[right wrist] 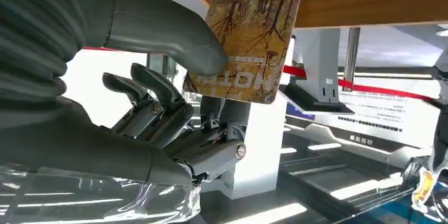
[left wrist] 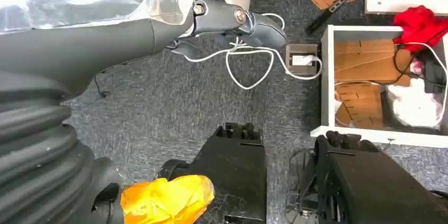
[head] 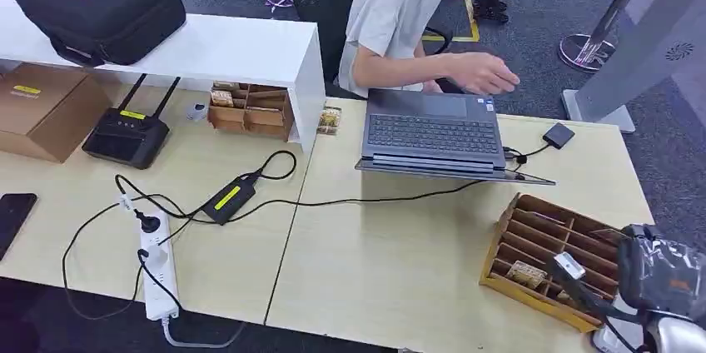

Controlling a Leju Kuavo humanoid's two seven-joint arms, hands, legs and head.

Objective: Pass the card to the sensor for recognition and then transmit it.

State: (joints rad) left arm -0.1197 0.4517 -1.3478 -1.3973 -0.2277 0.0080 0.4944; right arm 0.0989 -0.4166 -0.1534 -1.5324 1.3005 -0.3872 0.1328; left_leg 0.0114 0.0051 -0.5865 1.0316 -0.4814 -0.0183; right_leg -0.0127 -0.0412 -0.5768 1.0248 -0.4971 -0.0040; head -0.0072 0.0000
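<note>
Spanning most of the head view, the pale wooden surface carried an open laptop at its far side, where a person sat reaching over it. A small black sensor lay right of the laptop. Near the right edge stood a slotted wooden rack. There the right hand pinched a card between thumb and fingers at the rack. The left hand hung over the floor, fingers loosely apart, holding nothing.
</note>
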